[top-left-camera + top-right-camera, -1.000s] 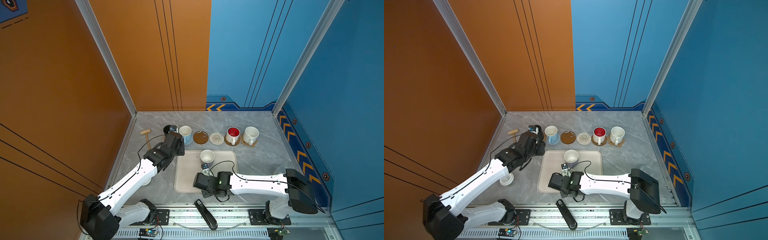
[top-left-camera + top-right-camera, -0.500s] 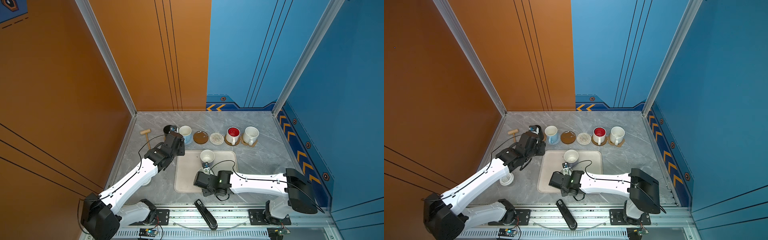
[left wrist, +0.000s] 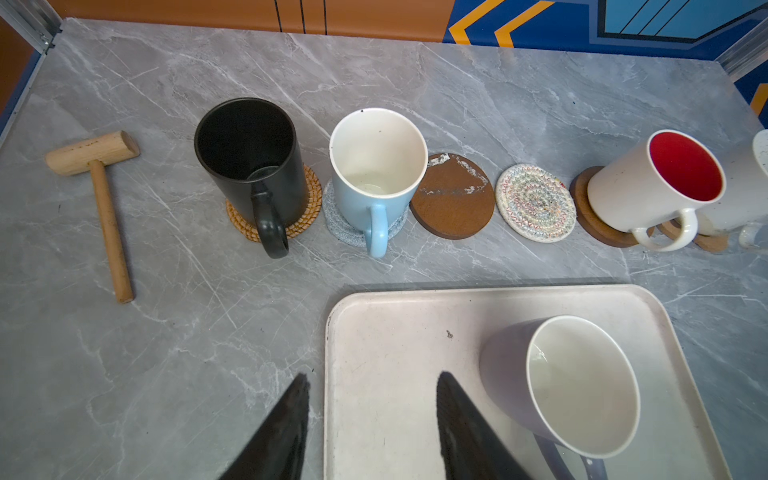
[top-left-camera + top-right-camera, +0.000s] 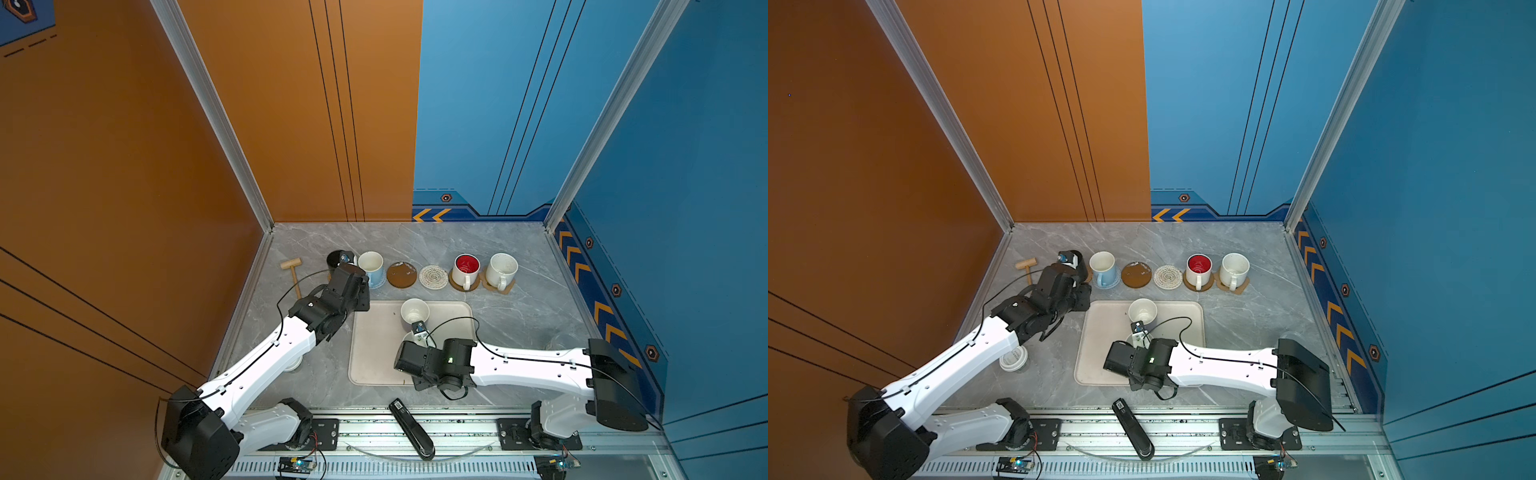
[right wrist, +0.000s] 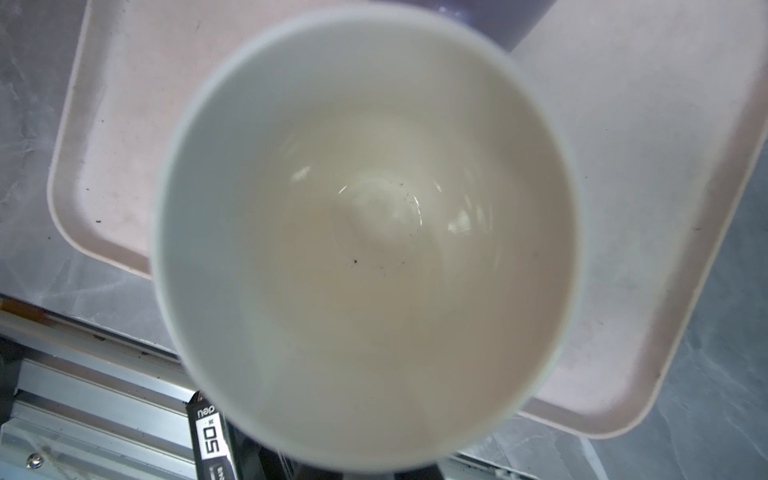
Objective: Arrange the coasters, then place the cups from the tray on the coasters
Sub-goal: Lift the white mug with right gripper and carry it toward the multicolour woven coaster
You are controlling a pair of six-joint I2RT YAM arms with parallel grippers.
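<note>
My right gripper [image 4: 419, 331] is shut on the plain white cup [image 5: 365, 232] over the tray [image 4: 374, 357]; the cup fills the right wrist view and hides the fingers. A lavender cup [image 4: 414, 311] stands at the tray's far edge. My left gripper [image 3: 374, 392] hangs open and empty above the tray's left rim [image 3: 332, 332]. In the back row, the black cup [image 3: 249, 153] sits on the rattan coaster and the light blue cup [image 3: 376, 166] on the grey one. A brown coaster [image 3: 453, 195] and a white crocheted coaster [image 3: 535, 203] lie bare. The red-inside cup [image 4: 466, 266] and speckled cup [image 4: 503, 268] sit on coasters.
A wooden mallet [image 3: 99, 199] lies left of the black cup. A white lidded jar [image 4: 1014, 358] stands under the left arm. A black handheld device [image 4: 411, 428] rests on the front rail. Walls close in the table on three sides.
The right gripper's jaws have closed on the white cup and its wrist has shifted slightly right. The left arm has barely moved.
</note>
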